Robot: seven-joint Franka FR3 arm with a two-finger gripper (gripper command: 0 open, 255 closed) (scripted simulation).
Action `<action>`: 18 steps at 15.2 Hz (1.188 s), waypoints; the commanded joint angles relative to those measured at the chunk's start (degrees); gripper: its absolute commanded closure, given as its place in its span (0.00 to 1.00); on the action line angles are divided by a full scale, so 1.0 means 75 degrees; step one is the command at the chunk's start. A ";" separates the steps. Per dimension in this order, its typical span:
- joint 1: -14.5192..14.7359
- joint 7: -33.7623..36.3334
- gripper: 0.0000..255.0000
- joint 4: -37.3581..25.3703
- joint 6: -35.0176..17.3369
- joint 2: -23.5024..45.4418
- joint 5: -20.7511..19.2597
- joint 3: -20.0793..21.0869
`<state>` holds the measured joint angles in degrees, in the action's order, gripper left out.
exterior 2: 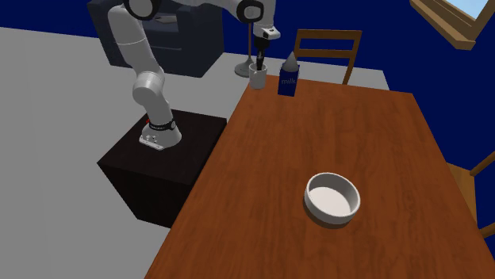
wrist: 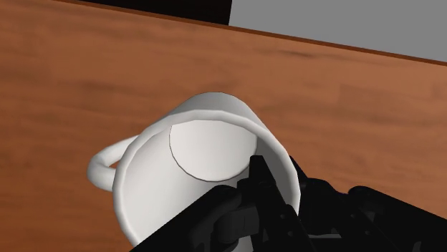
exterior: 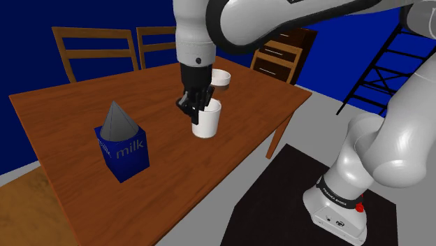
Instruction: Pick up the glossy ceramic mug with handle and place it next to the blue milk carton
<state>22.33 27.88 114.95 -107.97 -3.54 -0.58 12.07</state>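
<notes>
Shoulder view: blue milk carton point(exterior: 122, 148) with a grey peaked top stands upright on the wooden table point(exterior: 63, 115). The white mug point(exterior: 208, 122) is near the carton, on that view's right of it, with a strip of tabletop between them. The black gripper point(exterior: 198, 110) comes down on the mug and pinches its wall, one finger inside and one outside (can't tell if the base touches the wood). Wrist view: the mug's handle point(wrist: 100, 166) is on the side away from the fingers. Two wooden chairs point(exterior: 91, 45) stand beyond the carton. A white bowl point(exterior 2: 332, 198) sits well apart from the carton, its plain white inside showing.
</notes>
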 commanded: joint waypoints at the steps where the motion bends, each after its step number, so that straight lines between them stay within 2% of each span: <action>1: 0.0005 0.0021 1.00 0.0151 -0.0208 0.0052 -0.0010 0.0008; 18: 0.0019 0.0170 1.00 0.1228 -0.1906 0.0691 -0.0177 0.0027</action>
<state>22.44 29.00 123.91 -121.39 1.04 -1.74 12.25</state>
